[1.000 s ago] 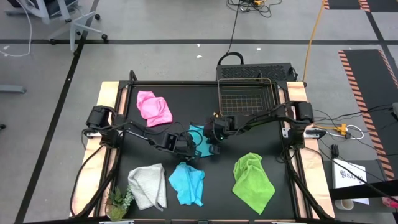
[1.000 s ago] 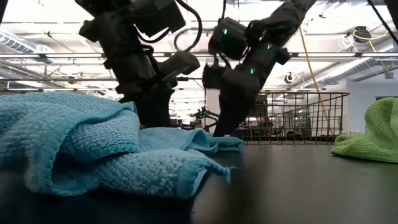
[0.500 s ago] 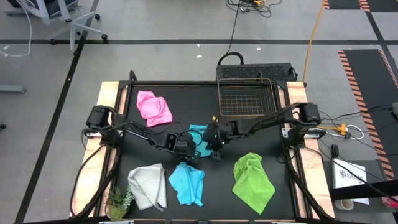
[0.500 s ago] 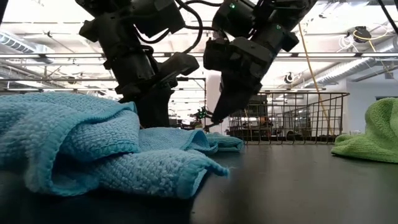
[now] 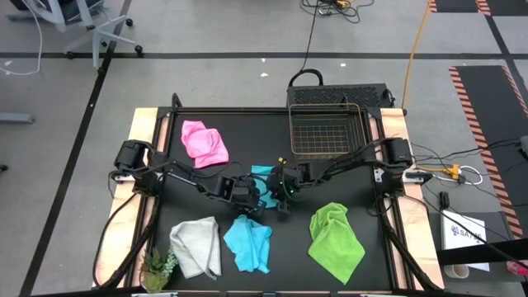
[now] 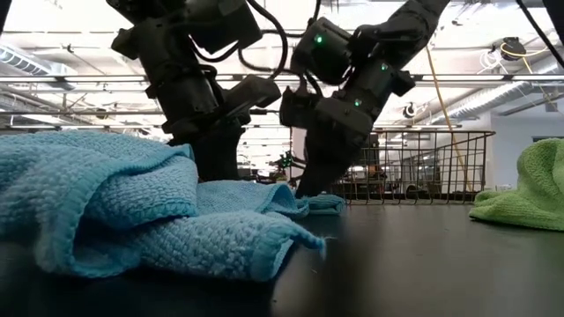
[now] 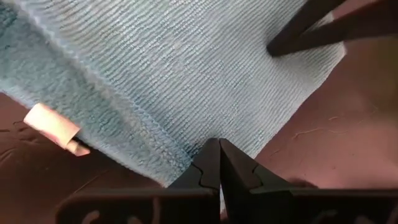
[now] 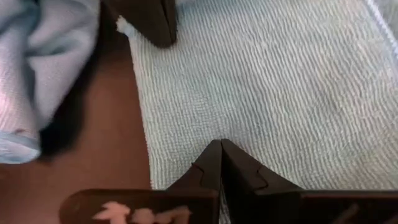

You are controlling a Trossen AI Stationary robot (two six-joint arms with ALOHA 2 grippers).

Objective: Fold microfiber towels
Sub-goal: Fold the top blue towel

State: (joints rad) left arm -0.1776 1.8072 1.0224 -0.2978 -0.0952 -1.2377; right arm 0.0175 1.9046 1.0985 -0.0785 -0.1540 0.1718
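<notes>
Both grippers are seen from above at the tabletop's middle, over a light blue towel (image 5: 262,177) lying flat there. The left gripper (image 5: 257,200) and right gripper (image 5: 283,195) are shown by the wrist views with fingers pressed together; whether cloth is pinched cannot be confirmed. A white tag (image 7: 53,127) on the towel's edge is visible only in the left wrist view. In the low view, a second blue towel (image 6: 132,207), bunched near the front edge, blocks much of the scene. The pink towel (image 5: 204,142), white-grey towel (image 5: 196,244), lime green towel (image 5: 335,239), wire basket (image 5: 327,129) and small plant (image 5: 158,268) lie around.
</notes>
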